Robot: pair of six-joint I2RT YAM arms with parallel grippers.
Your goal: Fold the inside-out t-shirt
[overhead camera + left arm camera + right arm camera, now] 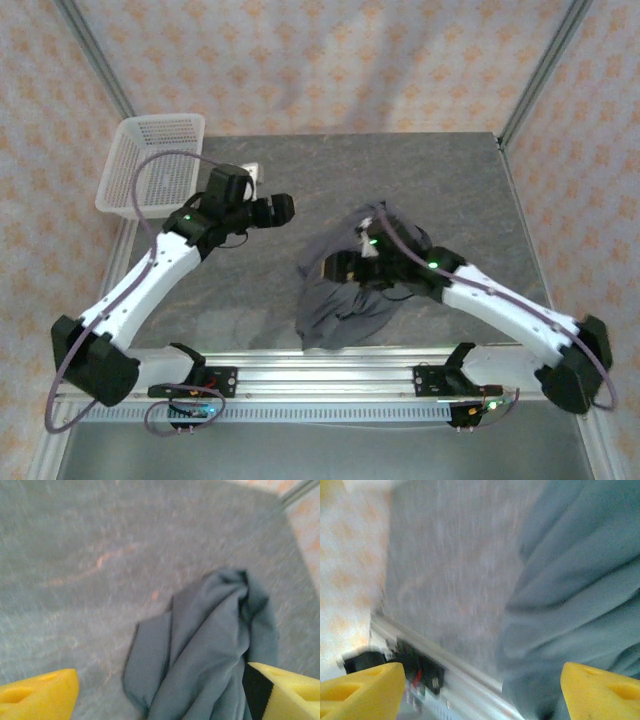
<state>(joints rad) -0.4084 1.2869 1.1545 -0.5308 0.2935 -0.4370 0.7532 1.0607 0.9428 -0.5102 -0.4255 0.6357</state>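
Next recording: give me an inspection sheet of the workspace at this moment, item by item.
Surface: dark grey mottled table, flat.
Job's things: t-shirt lies crumpled in a heap near the front rail, not yet folded.
Clutter: white mesh basket at the far left corner; small white item beside it, too small to identify.
Grippers: left gripper open, apart from the t-shirt; right gripper open over the t-shirt, clamping nothing.
Cables: purple cable loops off the left arm across the basket.
Surroundings: orange-patterned walls and metal frame posts.
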